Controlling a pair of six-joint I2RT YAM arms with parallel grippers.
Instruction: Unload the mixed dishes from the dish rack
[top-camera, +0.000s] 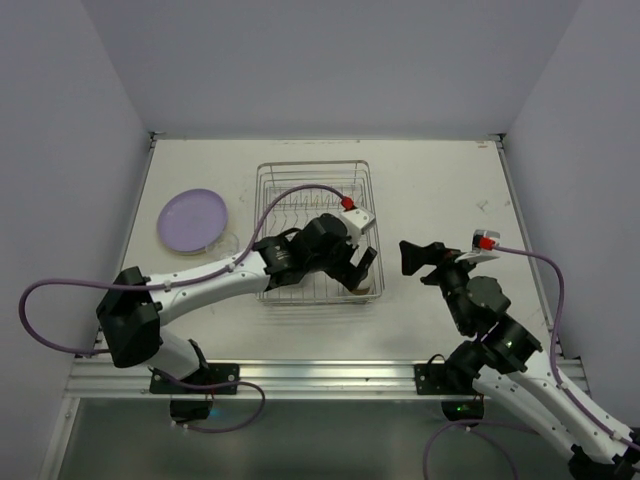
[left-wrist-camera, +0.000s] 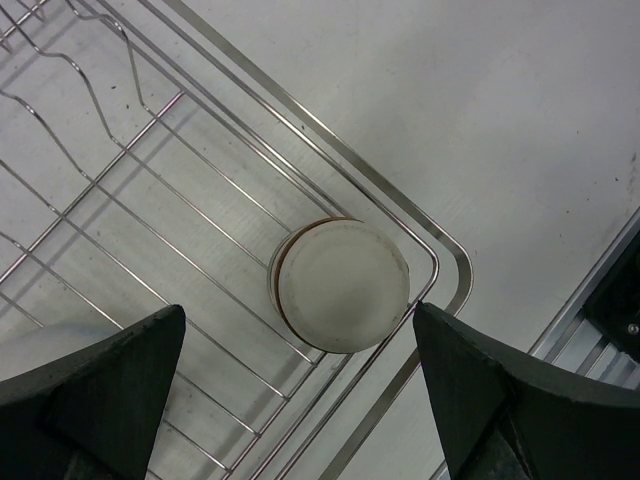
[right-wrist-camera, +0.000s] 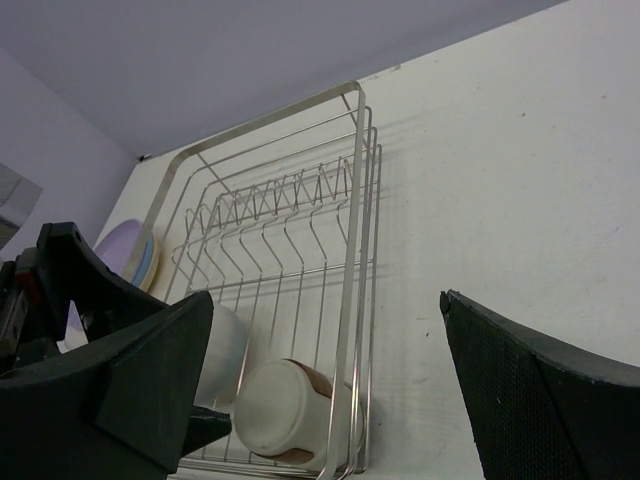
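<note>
**Left gripper held wide above the brown cup in the rack corner**

At the left of the top view, a purple plate (top-camera: 193, 221) is seen lying flat on the table (top-camera: 440, 180), well apart from the dish rack (top-camera: 312, 165). In the right wrist view a blue rim is shown under this plate. The dish rack is placed in the middle of the frame. The left gripper (top-camera: 358, 272) is held above the lower right corner of the rack, with its jaws spread wide and not closed on anything. Under it the brown cup (left-wrist-camera: 342, 285) is found inside the rack, close against the corner wires, with its pale round end turned to the wrist camera. Just beside the cup, on its left, a white bowl (right-wrist-camera: 222, 350) is seen, as far as the partly hidden shape can be judged. To the right of the rack, the right gripper (top-camera: 410, 258) is held over the bare table, with its jaws also wide apart and empty.
</note>
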